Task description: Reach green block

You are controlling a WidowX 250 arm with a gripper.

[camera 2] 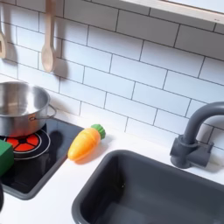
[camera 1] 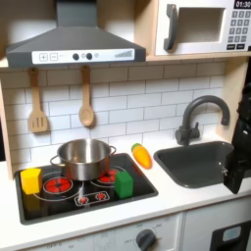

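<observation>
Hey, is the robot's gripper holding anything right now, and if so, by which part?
Nothing appears held. The gripper hangs dark over the sink, far from the green block on the stovetop; whether its jaws are open cannot be told.

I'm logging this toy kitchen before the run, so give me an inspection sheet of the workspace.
Surface: white counter with black stovetop, two red burners.
Job's things: green block upright at the stovetop's front, right of the pot in the first exterior view.
Clutter: steel pot, yellow block, orange carrot toy beside the stovetop.
Hand: dark arm over the sink; hand state cannot be told.
Cables: nothing seen.
Surroundings: tiled wall, hanging wooden utensils, faucet, hood, microwave.
</observation>
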